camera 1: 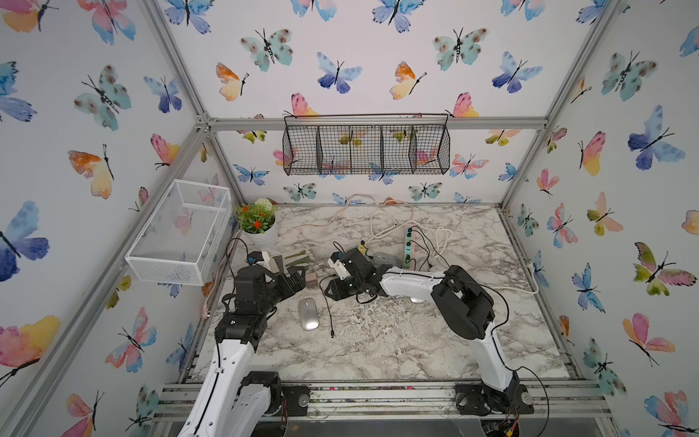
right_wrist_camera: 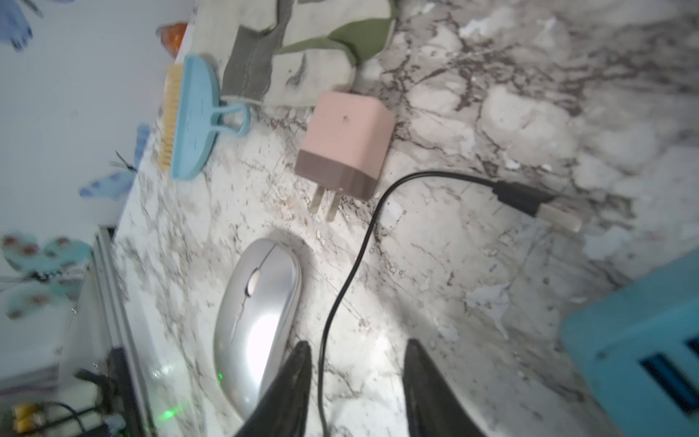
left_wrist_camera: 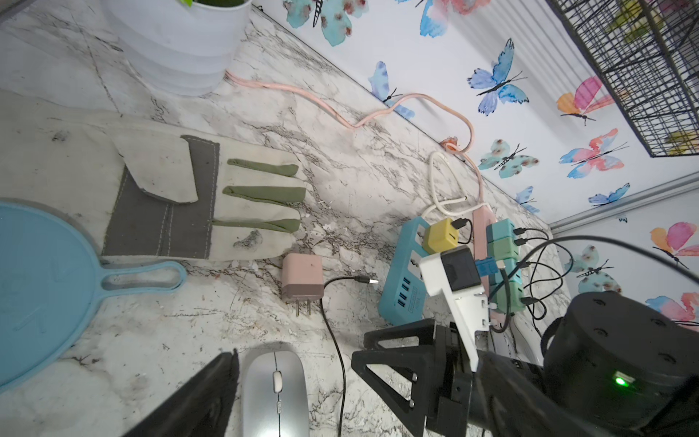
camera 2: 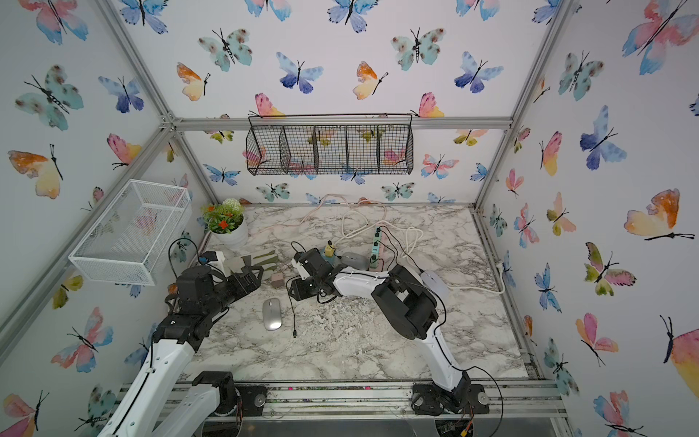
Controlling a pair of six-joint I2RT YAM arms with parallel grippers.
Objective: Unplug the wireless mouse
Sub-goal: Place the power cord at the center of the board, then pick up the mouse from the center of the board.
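Silver wireless mouse (camera 1: 308, 314) lies centre-left, black charging cable (camera 1: 328, 307) just right of it, apparently unplugged. Right gripper (right_wrist_camera: 357, 343) fingers parted astride cable; left gripper (camera 1: 297, 279) spread, empty. Next: lift clear without snagging.

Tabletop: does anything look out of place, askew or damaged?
The black cable lies loose beside the mouse, with neither end plugged in. The pink charger lies on its side with its prongs bare. Nothing looks spilled or broken.
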